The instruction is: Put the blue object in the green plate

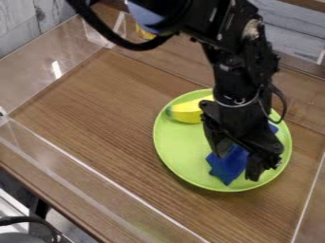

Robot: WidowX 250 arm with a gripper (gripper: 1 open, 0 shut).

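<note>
Blue object [226,165] lying on the green plate [178,148], near its front edge. Black pincer [242,159] right over the blue object, pointing down, fingers spread wide on both sides of it. Yellow piece [187,113] at the plate's back edge. Plate on the wooden bench [102,104].

Block [227,165] and wedge [187,113] on plate [178,152], wedge behind.
</note>
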